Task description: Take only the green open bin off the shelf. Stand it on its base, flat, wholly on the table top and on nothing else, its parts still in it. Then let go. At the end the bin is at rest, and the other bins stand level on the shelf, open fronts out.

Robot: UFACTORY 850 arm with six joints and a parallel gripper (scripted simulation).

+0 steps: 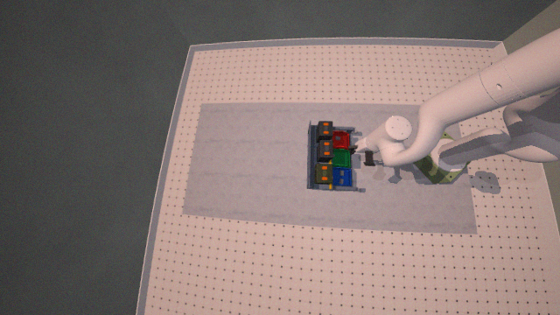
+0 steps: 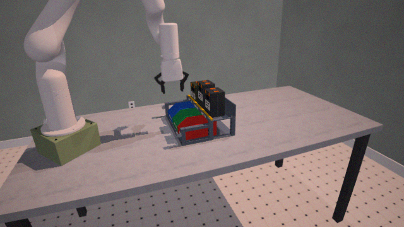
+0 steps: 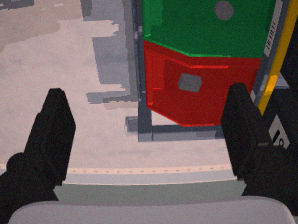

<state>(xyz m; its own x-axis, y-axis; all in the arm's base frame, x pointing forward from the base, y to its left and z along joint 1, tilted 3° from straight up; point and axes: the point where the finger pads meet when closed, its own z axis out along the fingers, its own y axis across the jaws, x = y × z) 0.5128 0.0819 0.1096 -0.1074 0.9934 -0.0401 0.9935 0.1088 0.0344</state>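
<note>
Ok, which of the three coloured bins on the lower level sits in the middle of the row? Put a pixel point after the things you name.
The green bin (image 1: 341,158) (image 2: 187,116) (image 3: 190,30); only it has a neighbour on each side, red and blue.

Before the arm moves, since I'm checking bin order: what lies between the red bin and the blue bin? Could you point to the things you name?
The green open bin (image 1: 341,158) (image 2: 187,115) (image 3: 195,25) sits between the red bin (image 1: 345,140) (image 2: 197,134) (image 3: 212,100) and the blue bin (image 1: 342,177) (image 2: 182,107); top and exterior views show it.
</note>
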